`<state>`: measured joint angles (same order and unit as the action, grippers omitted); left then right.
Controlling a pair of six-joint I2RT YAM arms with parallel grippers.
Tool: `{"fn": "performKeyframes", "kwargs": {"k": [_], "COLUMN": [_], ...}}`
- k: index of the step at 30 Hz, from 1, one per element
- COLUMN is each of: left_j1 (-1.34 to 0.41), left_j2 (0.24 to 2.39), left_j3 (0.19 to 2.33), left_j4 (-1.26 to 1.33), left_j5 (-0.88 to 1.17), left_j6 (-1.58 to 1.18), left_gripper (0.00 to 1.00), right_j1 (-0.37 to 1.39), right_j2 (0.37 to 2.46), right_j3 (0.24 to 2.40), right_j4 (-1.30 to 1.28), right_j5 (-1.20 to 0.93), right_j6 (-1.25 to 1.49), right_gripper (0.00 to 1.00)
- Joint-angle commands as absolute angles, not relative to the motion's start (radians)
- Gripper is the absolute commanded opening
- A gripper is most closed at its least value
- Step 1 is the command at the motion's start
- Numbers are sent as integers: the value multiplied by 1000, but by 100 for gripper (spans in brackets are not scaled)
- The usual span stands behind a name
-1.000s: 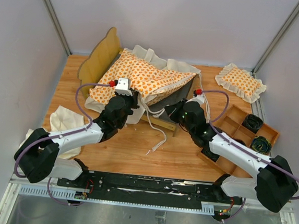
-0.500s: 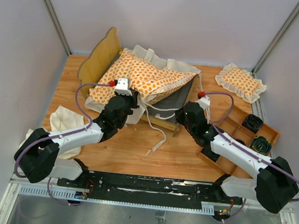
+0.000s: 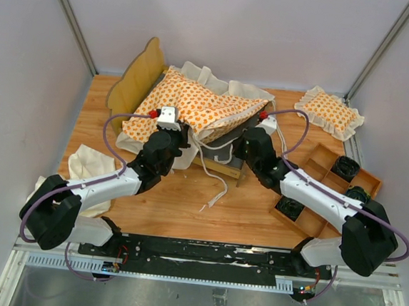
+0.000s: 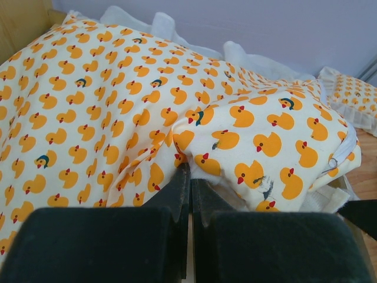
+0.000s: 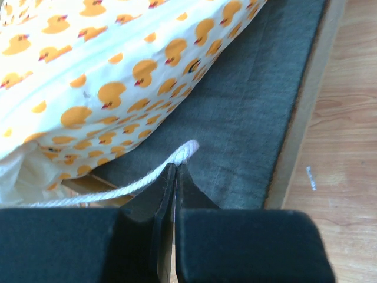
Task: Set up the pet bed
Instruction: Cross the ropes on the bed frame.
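The light-wood bed frame with its scalloped headboard (image 3: 136, 75) and grey fabric base (image 3: 243, 131) stands at the back of the table. The large duck-patterned cushion (image 3: 194, 105) lies crumpled across it, with white tie strings (image 3: 213, 179) trailing off the front. My left gripper (image 3: 181, 138) is shut on a fold of the cushion (image 4: 194, 127) at its near edge. My right gripper (image 3: 242, 145) is shut on a white tie string (image 5: 182, 153) just above the grey base (image 5: 259, 118), beside the cushion's edge (image 5: 118, 65).
A small duck-patterned ruffled pillow (image 3: 328, 111) lies at the back right. A wooden divided tray (image 3: 330, 189) with dark items stands at the right. A plain cream cloth (image 3: 88, 168) lies at the left, near the left arm.
My right gripper has moved a little with the tie string, over the grey base. My left gripper has stayed where it was, on the cushion.
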<state>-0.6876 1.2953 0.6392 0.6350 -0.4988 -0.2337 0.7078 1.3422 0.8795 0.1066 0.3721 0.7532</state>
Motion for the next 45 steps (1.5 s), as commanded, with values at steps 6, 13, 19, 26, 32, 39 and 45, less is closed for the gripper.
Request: {"fn": "performKeyframes", "kwargs": {"k": [6,13,19,26,32,39,45], "left_j1": [-669,-669,-668,-667,-667,-667,-667], "left_j2": [1296,1288,1270,1264,1269,1279,1294], "left_j3": [635,631,624,613,611,616,627], "left_j4": [676,675,675,673,672,672,674], "left_j5": [-518,-513,-518,-508,-510,-515,-513], "left_j6": [-244,-252,-246,-259,-265,-264,-262], "left_gripper": [0,0,0,0,0,0,0], "right_j1": [775,775,771,769,768,746,720], "right_j2": [1338,1281,1211,1214,1296,1408,1460], "right_j3": [831,854,922,851,909,932,958], "right_j4": [166,202,137,240,228,344,378], "right_j5": [275,293,214,115,84,114,118], "right_j6": [761,735,738,574,460,405,449], "right_gripper": [0,0,0,0,0,0,0]}}
